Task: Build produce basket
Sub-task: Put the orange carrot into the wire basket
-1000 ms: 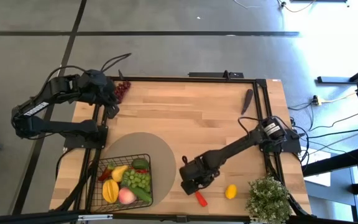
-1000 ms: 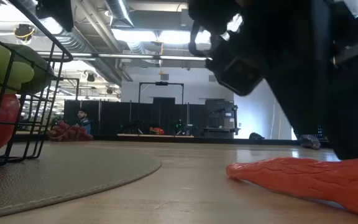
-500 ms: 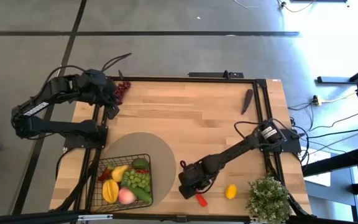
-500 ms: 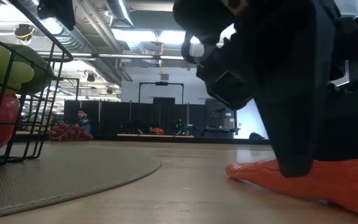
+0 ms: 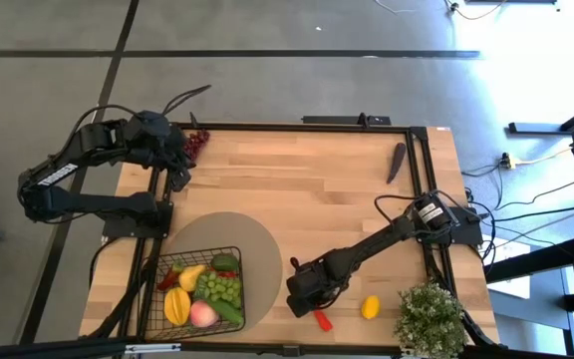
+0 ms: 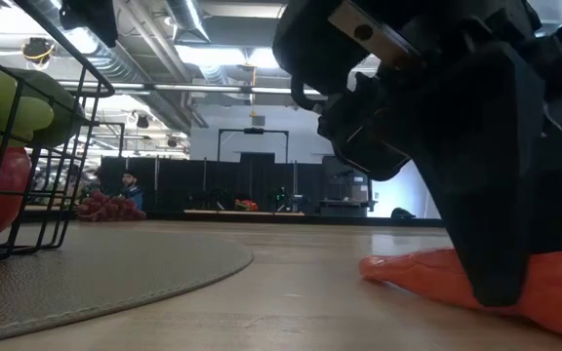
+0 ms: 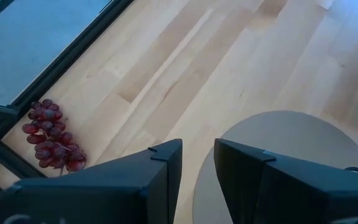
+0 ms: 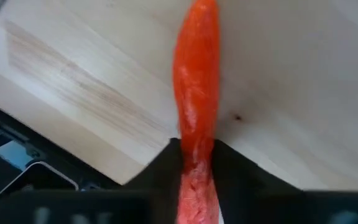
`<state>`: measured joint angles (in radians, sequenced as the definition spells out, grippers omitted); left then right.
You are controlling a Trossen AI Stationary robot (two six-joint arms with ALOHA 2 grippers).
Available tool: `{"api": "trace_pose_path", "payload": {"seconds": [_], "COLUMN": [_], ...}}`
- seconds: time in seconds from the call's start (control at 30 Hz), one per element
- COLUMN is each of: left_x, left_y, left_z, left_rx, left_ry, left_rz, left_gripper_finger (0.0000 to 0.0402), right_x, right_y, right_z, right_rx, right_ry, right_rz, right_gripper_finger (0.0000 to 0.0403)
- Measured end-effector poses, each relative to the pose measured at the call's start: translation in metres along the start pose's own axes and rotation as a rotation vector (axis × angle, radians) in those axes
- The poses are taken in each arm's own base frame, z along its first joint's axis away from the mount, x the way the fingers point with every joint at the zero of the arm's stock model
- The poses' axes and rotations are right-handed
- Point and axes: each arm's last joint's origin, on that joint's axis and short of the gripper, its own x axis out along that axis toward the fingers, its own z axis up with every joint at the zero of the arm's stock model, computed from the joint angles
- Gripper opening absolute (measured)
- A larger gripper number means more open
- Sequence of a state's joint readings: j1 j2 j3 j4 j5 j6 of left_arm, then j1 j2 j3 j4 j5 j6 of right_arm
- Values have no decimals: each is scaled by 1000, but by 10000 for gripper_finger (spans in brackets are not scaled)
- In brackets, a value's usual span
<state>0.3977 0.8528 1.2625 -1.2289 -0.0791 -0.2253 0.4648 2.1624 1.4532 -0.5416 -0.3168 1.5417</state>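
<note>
The black wire basket (image 5: 229,254) stands on the round tan mat (image 5: 257,239) at the near left. It holds produce: green grapes (image 5: 223,289), yellow fruits, a pink peach and a cucumber. A red chili (image 5: 322,319) lies on the wood near the front edge. My right gripper (image 5: 309,302) is down over it and shut on it. At the far left corner my left gripper (image 5: 180,168) hangs open beside purple grapes (image 5: 196,145), holding nothing. My right gripper pinches the chili's body (image 8: 195,146) between its two fingers (image 8: 166,163), one on each long side. The fingers come from above, pointing down, and lie across the chili. The chili lies flat on the table, its tapered end (image 8: 205,15) reaching out past the fingers.
A yellow lemon (image 5: 370,306) lies right of the chili, with a bushy potted plant (image 5: 429,317) at the near right corner. A dark eggplant (image 5: 397,160) rests near the far right edge. Bare wood stretches across the table's middle.
My right gripper has come down and a little toward the near edge onto the chili, and its fingers have shut on it. The chili has stayed flat on the table.
</note>
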Motion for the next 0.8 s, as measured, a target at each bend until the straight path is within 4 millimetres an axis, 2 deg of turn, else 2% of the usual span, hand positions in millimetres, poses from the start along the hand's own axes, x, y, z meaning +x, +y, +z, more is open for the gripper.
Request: {"api": "trace_pose_path", "payload": {"seconds": [0.1,0.17,0.37,0.57,0.8], "left_x": [0,0,0,0,-1], "left_y": [0,0,0,0,0], "left_z": [0,0,0,0,0], "left_rx": [0,0,1,27,30], "left_ry": [0,0,0,0,-2], "left_rz": [0,0,0,0,0], "left_gripper_finger": [84,84,84,84,84], "right_x": [0,-2,-21,-61,-113], "right_y": [0,2,20,33,53], "right_z": [0,0,11,27,45], "right_rx": [-3,-20,-86,-135,-226], "right_ry": [-10,-26,-84,-138,-211], "right_rz": [1,4,5,-72,-33], "right_gripper_finger": [35,15,23,6,6]}}
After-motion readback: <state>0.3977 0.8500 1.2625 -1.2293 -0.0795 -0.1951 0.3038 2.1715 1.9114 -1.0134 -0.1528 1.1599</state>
